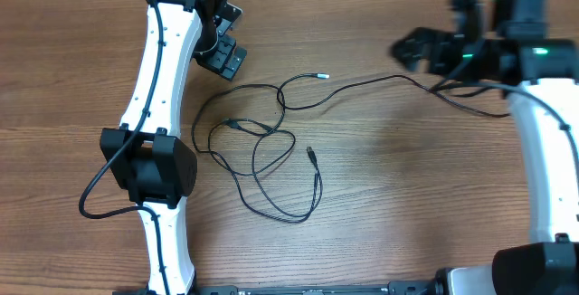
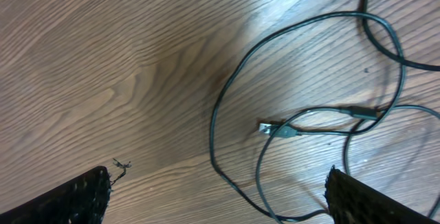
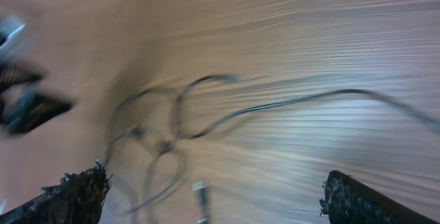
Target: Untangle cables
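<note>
cables [image 1: 237, 125]: loose black tangle on the table [image 1: 407, 195], centre, between the arms. left gripper [image 1: 223, 53]: jaws wide, holding nothing, just far-left of the tangle. right gripper [image 1: 423, 51]: wide, empty, far right; motion-blurred, wrist view smeared.

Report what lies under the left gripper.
Below the open left gripper: wooden table and loops of the cables, one plug end showing. Where strands cross, the lower ones are covered.

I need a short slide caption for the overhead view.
Tangled cables lie on the table between the open left gripper and right gripper.
</note>
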You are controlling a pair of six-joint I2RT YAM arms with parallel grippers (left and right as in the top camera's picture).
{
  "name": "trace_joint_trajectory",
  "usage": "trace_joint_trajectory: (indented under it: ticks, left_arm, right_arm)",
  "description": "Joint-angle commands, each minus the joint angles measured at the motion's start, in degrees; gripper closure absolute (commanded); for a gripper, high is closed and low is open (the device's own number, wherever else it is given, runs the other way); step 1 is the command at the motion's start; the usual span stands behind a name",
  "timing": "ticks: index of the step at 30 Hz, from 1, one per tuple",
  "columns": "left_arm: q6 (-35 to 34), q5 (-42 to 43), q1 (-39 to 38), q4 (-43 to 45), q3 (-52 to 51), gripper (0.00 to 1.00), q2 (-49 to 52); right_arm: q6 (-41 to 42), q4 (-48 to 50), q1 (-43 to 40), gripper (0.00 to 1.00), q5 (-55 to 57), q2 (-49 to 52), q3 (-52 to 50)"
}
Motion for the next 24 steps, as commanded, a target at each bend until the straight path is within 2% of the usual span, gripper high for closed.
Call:
trace_joint_trajectory:
  ticks: [1, 3, 6, 9, 16, 21, 24]
  left_arm:
    - [2.1, 3.4, -0.4, 0.3, 0.9, 0.0, -2.1]
    - [2.9, 3.4, -0.4, 1.0, 0.5, 0.0, -2.1]
    - [2.9, 3.4, 0.1, 1.9, -0.1, 0.0, -2.1]
    - [2.8, 4.4, 1.0, 2.8, -0.3, 0.01, -2.0]
    - [2.9, 6.4, 2.7, 4.1, -0.3, 0.0, -2.0]
    - [2.8, 6.4, 3.8, 5.7, -0.3, 0.0, -2.0]
    - [2.8, 6.4, 4.2, 6.4, -0.3, 0.0, -2.0]
  right_arm:
    - [0.1, 0.2, 7.3, 0.0, -7.6, -1.1, 1.1]
    - [2.3, 0.9, 10.8, 0.0, -8.1, -1.1, 1.1]
    - [11.0, 2.2, 14.1, 0.0, -7.1, -0.9, 1.0]
    - [21.2, 2.8, 17.2, 0.0, -1.6, -0.3, 1.0]
    - [38.6, 3.6, 24.7, 0.0, 10.1, 3.0, 1.0]
    - [46.2, 5.3, 29.4, 0.0, 13.7, 7.1, 0.9]
    - [47.9, 7.7, 31.8, 0.0, 14.3, 10.3, 0.9]
